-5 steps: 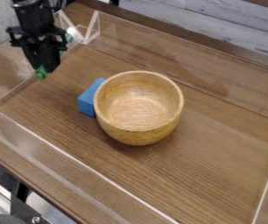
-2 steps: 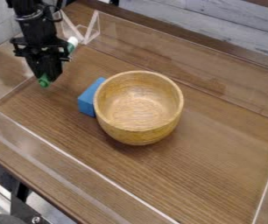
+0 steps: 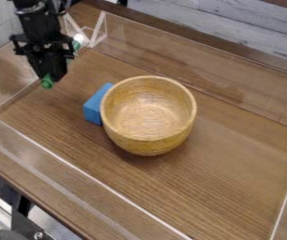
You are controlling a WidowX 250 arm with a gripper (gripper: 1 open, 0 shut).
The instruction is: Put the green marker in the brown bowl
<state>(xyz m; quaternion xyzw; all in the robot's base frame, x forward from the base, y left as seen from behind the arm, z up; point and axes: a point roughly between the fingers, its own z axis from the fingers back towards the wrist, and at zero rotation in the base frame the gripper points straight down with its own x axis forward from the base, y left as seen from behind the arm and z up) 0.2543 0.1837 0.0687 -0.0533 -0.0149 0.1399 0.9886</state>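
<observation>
Marker point(image 3: 45, 82) is held slantwise in the closed pincer point(image 3: 46, 73), its green tip visible below the fingers and its white end behind them, clear of the desk point(image 3: 172, 187) at the far left corner. Grasp and lift can be judged done; transfer is not yet made, as the bowl point(image 3: 150, 114) sits empty, well apart to the right, with a blue block point(image 3: 98, 103) touching its left side. Left: carry over the rim, then release.
</observation>
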